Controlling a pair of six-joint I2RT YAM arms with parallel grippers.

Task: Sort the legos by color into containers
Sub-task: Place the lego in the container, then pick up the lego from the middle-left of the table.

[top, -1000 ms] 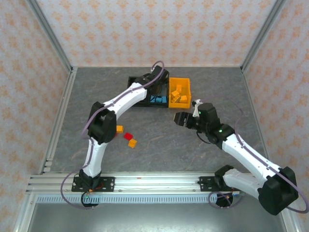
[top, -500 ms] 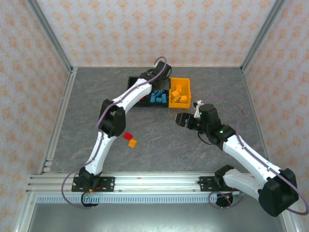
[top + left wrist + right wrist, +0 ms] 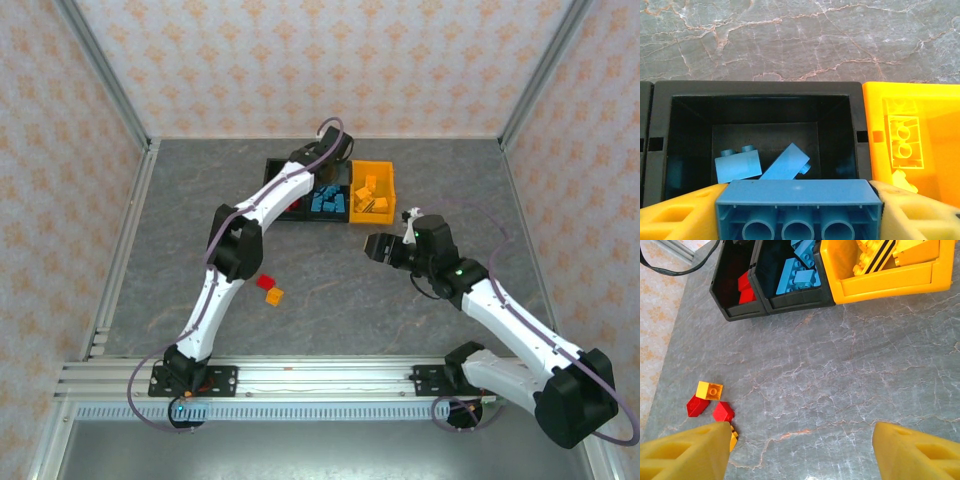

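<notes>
Opening now, left gripper [image 3: 799,216] releases blue lego [image 3: 797,192] at middle black bin [image 3: 757,91], long axis crosswise, hollow underside toward camera; right gripper [image 3: 800,450] gapes wide.

No text, number, label or brand mark can be read on anything here. The studs on the yellow brick [image 3: 903,140] are too blurred to show any lettering.

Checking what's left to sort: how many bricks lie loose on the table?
4, clustered: an orange brick, a left red brick, a right red brick, and a second orange brick partly behind the right gripper. Others may be hidden.
</notes>
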